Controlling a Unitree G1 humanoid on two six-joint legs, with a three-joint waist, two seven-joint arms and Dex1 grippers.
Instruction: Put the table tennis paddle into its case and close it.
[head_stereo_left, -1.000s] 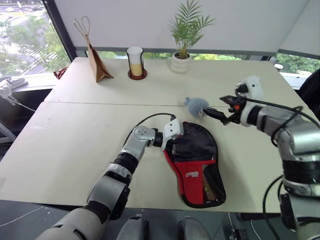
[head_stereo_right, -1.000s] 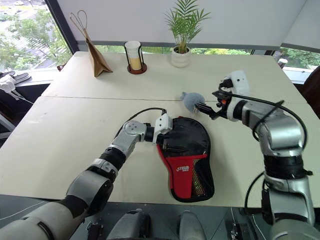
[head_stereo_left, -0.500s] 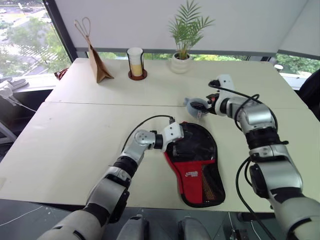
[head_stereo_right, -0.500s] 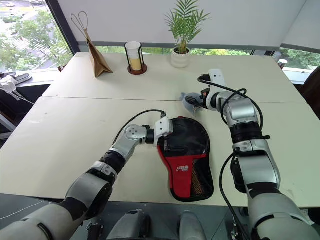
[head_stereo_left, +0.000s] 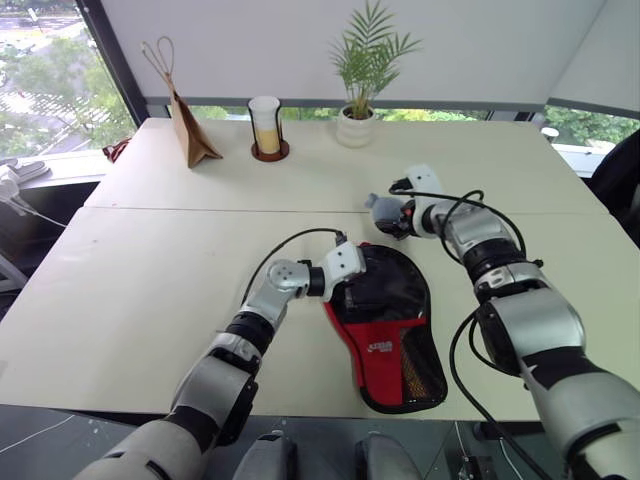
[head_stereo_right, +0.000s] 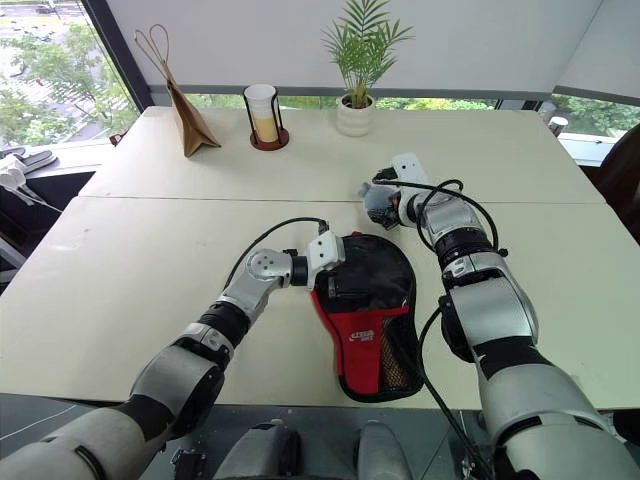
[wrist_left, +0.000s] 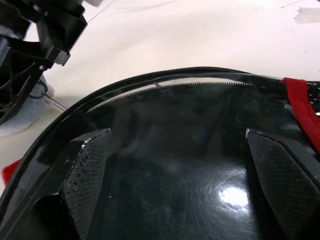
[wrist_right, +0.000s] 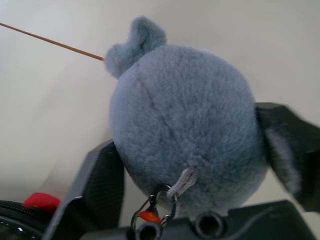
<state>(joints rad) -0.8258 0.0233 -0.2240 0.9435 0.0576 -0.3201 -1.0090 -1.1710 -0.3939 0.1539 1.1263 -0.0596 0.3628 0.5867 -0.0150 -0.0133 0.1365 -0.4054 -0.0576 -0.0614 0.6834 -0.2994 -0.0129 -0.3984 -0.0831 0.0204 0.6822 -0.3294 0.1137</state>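
Since earlier frame, our right gripper (wrist_right: 192, 200) advanced onto fluffy ball (head_stereo_left: 384, 208), fingers straddling it, grip unconfirmed. Left gripper (wrist_left: 185, 190) spread wide over case (head_stereo_left: 392, 320), frame centre. Paddle hidden; we cannot make it out.

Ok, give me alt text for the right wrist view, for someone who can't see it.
A grey-blue fluffy ball sits between the right claw's two black fingers above a pale table, a small metal clip hanging from its underside. A corner of the black case shows beside it.
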